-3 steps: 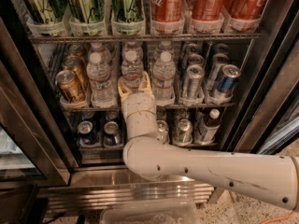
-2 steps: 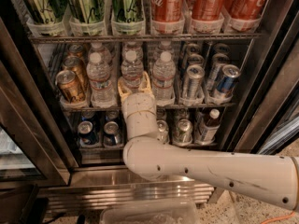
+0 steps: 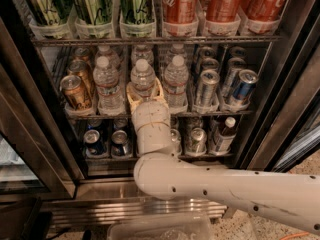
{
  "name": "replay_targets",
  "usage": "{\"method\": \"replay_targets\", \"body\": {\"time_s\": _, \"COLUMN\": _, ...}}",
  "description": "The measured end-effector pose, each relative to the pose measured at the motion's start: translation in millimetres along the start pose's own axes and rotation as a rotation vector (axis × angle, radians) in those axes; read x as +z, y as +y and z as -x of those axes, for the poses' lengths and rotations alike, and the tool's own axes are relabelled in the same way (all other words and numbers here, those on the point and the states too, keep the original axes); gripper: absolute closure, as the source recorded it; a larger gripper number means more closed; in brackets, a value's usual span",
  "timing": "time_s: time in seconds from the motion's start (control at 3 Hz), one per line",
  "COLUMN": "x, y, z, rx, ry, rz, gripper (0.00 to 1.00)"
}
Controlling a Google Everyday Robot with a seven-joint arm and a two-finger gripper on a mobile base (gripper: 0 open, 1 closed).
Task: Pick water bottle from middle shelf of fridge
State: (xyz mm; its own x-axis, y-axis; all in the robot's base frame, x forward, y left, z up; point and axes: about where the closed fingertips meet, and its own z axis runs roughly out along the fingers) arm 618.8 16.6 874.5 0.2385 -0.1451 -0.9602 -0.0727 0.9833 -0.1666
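The fridge [image 3: 280, 109] stands open in front of me. Its middle shelf [image 3: 210, 113] holds three water bottles in the front row, with amber cans [image 3: 76, 91] to the left and silver-blue cans [image 3: 206, 88] to the right. My gripper [image 3: 145, 93] reaches in at the middle lane, with its beige fingers [image 3: 132, 95] on either side of the lower body of the middle water bottle [image 3: 143, 76], shut on it. The bottle is upright, just being lifted off the shelf. Other water bottles stand to its left [image 3: 107, 81] and right [image 3: 176, 79].
The top rack holds tall green cans [image 3: 92, 4] and red cans [image 3: 180, 4]. The bottom rack holds small cans [image 3: 94, 141] and a dark white-capped bottle [image 3: 224, 134]. My white arm [image 3: 225, 189] crosses the steel base [image 3: 100, 204]. The door frame [image 3: 35, 134] stands at the left.
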Motion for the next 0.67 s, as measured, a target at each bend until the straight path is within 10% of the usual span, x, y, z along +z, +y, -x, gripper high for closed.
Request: {"method": "replay_targets", "body": {"time_s": 0.67, "x": -16.7, "y": -14.0, "z": 42.5, "rx": 0.063, "ry": -0.103, "rz": -0.002, "gripper": 1.0}}
